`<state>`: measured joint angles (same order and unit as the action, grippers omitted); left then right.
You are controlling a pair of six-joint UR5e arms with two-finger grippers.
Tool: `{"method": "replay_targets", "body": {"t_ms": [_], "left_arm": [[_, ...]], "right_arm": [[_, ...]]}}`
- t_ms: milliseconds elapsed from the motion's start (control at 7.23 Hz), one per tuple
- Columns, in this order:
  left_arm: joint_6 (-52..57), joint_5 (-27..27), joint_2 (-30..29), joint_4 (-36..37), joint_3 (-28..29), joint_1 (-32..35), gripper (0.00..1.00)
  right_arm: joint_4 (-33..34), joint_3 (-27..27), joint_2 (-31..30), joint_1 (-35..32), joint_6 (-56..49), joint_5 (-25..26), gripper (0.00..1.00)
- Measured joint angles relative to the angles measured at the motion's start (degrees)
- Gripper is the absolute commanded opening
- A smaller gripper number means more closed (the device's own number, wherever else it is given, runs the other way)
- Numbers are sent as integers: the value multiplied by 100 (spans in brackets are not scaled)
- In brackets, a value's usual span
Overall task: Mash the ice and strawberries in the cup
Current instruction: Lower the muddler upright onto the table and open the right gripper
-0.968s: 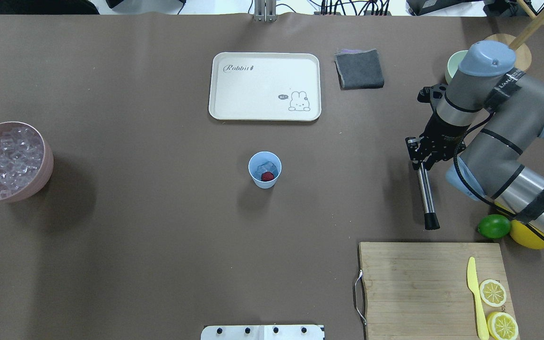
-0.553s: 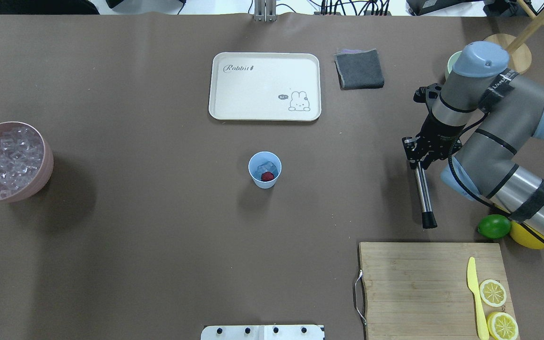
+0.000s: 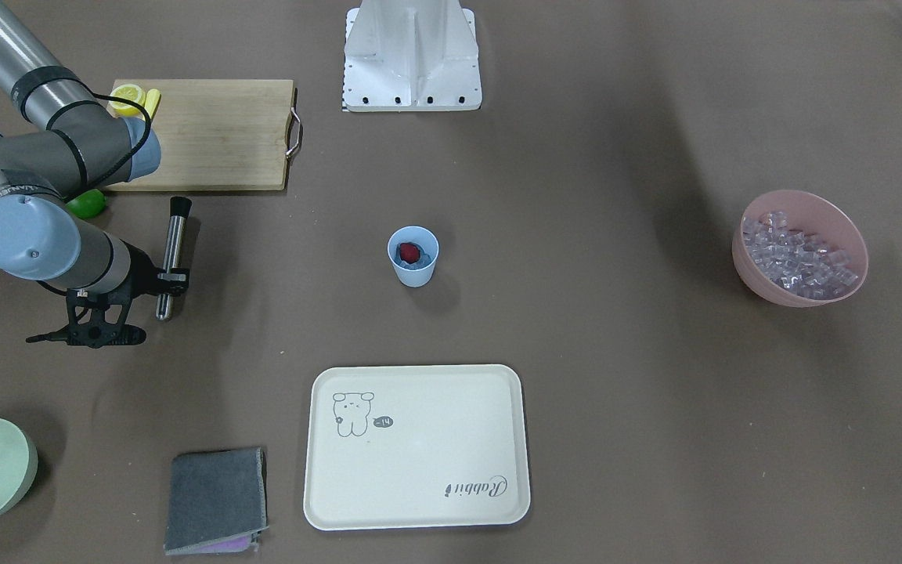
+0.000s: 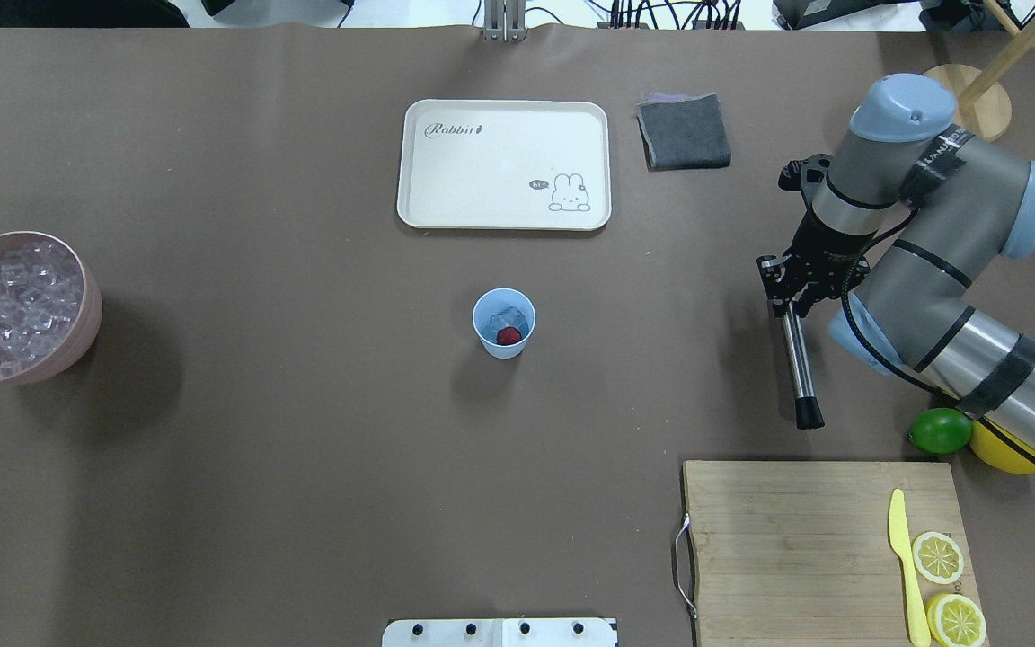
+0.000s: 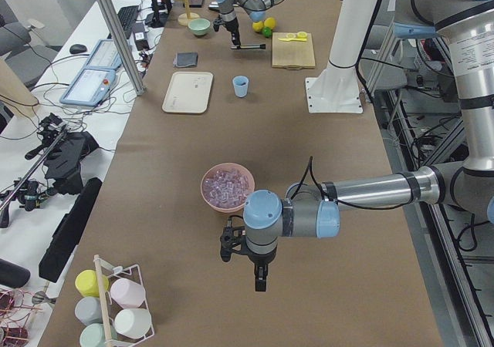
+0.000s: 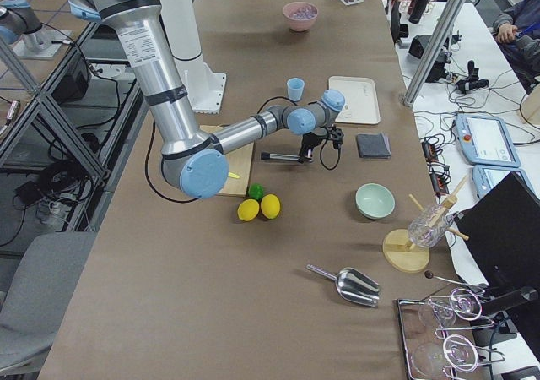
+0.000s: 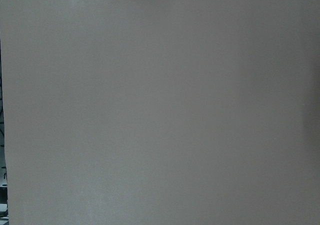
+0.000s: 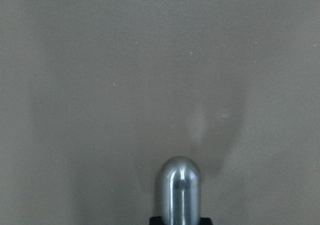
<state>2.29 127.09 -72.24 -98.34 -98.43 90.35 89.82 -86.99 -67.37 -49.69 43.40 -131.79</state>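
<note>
The right tool (image 4: 789,301) is clamped shut around a steel muddler rod with a black end cap (image 4: 800,364), gripping the shaft close to its bare rounded end. In the wrist view that rounded end (image 8: 180,187) pokes out just ahead of the tool. The rod is held about level over the brown worktop (image 4: 257,467). Its black cap points back from the tool toward the robot's base and ends near the edge of a rectangular wooden cutting board (image 4: 796,548). A round green lime (image 4: 940,431) lies near that cap, on the tool's right.

The small light-blue plastic cup (image 4: 501,352) stands upright well apart from the right tool, off to its left near the middle of the worktop. Inside it a small red strawberry (image 4: 508,336) rests against clear glossy ice cubes (image 4: 508,318).

Ahead of the right tool and to its left lie a folded dark grey cloth (image 4: 684,130) and a cream rectangular tray with a rabbit drawing (image 4: 482,180).

The left tool (image 5: 260,284) shows only in the side view, pointing down at the worktop. I cannot tell whether it is open or closed. A wide pink bowl (image 5: 210,197) heaped with the same clear cubes sits near it.
</note>
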Motion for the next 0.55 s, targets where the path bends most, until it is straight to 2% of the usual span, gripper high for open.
{"method": "replay_targets", "body": {"t_ms": [553], "left_arm": [[0, 0, 51, -59, 3, 0, 99]], "right_arm": [[0, -23, 29, 3, -6, 85, 100]]}}
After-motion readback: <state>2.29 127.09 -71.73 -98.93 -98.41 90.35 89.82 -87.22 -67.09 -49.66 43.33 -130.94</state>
